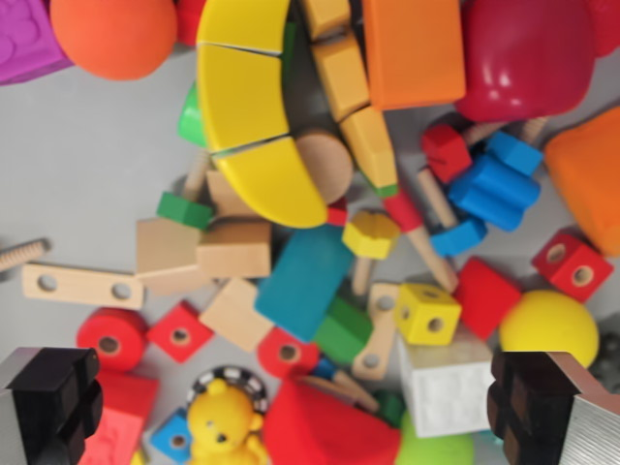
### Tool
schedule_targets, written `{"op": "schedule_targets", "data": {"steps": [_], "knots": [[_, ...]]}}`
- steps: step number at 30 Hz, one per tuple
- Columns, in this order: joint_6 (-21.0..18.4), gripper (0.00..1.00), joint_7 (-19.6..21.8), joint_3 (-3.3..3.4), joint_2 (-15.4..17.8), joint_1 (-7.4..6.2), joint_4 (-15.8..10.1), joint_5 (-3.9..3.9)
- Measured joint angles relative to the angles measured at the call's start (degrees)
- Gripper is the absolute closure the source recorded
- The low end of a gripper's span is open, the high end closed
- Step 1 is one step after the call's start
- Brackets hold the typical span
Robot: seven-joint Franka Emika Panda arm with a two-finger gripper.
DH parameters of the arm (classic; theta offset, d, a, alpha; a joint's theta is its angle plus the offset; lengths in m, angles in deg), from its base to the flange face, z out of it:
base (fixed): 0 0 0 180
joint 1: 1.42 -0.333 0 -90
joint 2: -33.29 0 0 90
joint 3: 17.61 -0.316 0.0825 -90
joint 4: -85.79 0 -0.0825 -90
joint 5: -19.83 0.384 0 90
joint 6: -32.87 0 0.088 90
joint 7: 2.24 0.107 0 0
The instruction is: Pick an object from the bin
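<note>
1. The gripper (291, 412) is seen with its two dark fingers at 7 and 5 o'clock of the wrist view, spread wide apart and with nothing held between them.
2. The bin (87, 165) is shown by its bare grey floor at 9 o'clock; the rest is crowded with toys, so a piece with free sides should be chosen rather than one wedged in the heap.
3. Directly between the fingers lie a yellow bear (225, 421), a red block (325, 431) and a white cube (448, 387). These are packed against each other, and a closing grip there could be expected to catch more than one piece.
4. The teal block (305, 281), just below centre, is judged a fair target: its long flat sides are visible, though a green block (344, 331) touches its lower end at 5 o'clock.
5. The yellow ball (549, 327), at 4 o'clock, stands a little freer, but a round surface is likely to slip from flat pads.
6. Before descent, the fingers should be lined up across the narrow width of the chosen piece, with a clear gap of floor or low clutter under each fingertip.
7. The descent should be made straight and slowly, since neighbouring pieces may be pushed and the target tilted.
8. The large yellow arch (257, 107), at 12 o'clock, is judged too broad and is best left alone.
</note>
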Motion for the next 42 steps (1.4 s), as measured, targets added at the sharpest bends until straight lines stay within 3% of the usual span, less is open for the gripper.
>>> {"op": "schedule_targets", "data": {"steps": [17, 42], "knots": [[5.0, 0.00, 11.8, -0.15, -1.1, -2.04, -3.5, 0.46], [14.4, 0.00, 34.1, -0.19, -4.6, -6.39, -8.5, 1.11]]}}
